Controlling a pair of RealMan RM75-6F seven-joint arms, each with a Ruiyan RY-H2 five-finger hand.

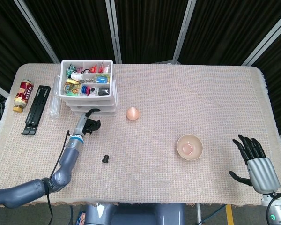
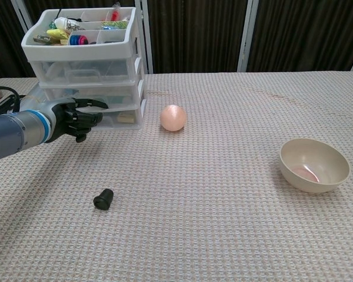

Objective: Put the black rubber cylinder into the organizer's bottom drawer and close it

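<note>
The black rubber cylinder (image 1: 105,159) (image 2: 103,199) lies on its side on the woven cloth, in front of the organizer. The white three-drawer organizer (image 1: 87,90) (image 2: 85,70) stands at the back left, its top tray full of small items. Its bottom drawer (image 2: 119,118) looks pushed in. My left hand (image 1: 86,122) (image 2: 76,117) is right at the bottom drawer's front, fingers curled and one extended along its upper edge; whether it touches is unclear. It holds nothing. My right hand (image 1: 254,161) hovers open at the table's near right corner, fingers spread.
A peach ball (image 1: 132,113) (image 2: 173,117) sits right of the organizer. A beige bowl (image 1: 189,146) (image 2: 313,164) stands toward the right. Left of the organizer lie a clear tube (image 1: 55,104), a black tool (image 1: 36,108) and a red can (image 1: 23,95).
</note>
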